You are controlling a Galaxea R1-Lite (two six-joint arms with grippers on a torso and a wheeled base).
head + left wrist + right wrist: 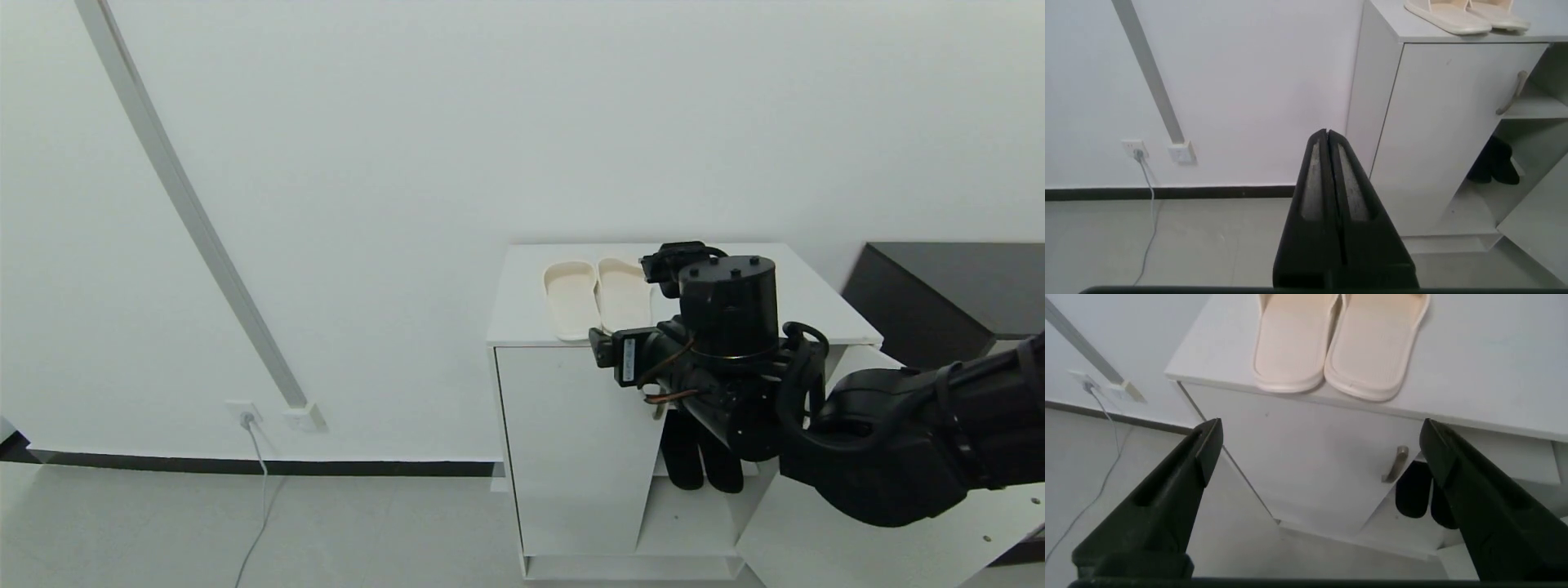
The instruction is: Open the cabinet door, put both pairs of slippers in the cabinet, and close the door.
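A pair of cream slippers (596,296) (1339,339) (1466,15) lies side by side on top of the white cabinet (571,441). A pair of black slippers (702,457) (1425,494) (1500,161) stands inside the cabinet's right half, whose door (857,531) is swung open. The left door with its handle (1396,464) (1511,92) is closed. My right gripper (1321,433) hangs open above and in front of the cabinet, just short of the cream slippers, holding nothing. My right arm (727,327) covers part of the opening. My left gripper (1327,188) is shut and empty, low and well to the cabinet's left.
A dark table (947,294) stands to the right of the cabinet. A wall socket with a cable (245,416) (1136,149) and a slanted cable duct (188,204) are on the wall to the left. Grey floor lies open left of the cabinet.
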